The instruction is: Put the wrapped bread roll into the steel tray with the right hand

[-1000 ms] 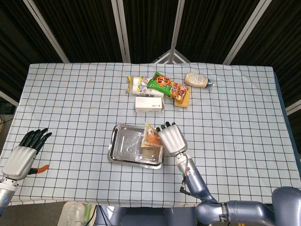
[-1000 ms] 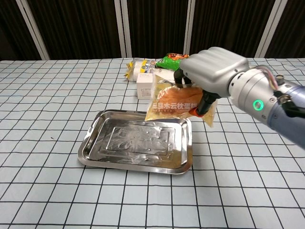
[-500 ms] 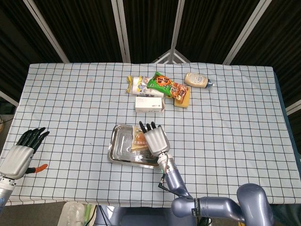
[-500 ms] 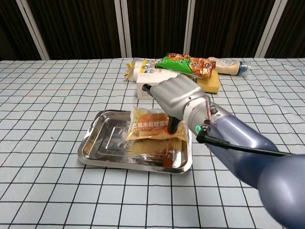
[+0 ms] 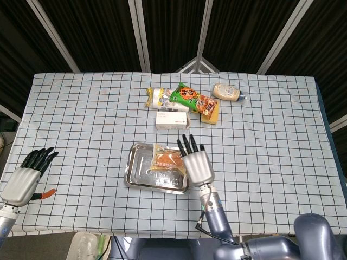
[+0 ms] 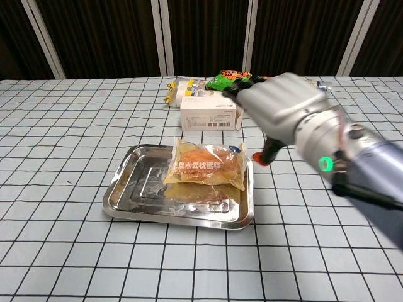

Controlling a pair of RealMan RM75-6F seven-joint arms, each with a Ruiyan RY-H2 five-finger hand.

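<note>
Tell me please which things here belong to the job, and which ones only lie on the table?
Belong to the job:
- wrapped bread roll, lying in the tray
- steel tray
- right hand, fingers spread, holding nothing

Only lying about:
- white box
- green snack bag
- yellow sponge
- sauce bottle
- yellow-ended packet
- left hand, idle

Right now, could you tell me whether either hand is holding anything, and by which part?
Nothing is held. The right hand is open, raised clear of the wrapped bread roll, which lies in the steel tray. The left hand is open and empty too.
</note>
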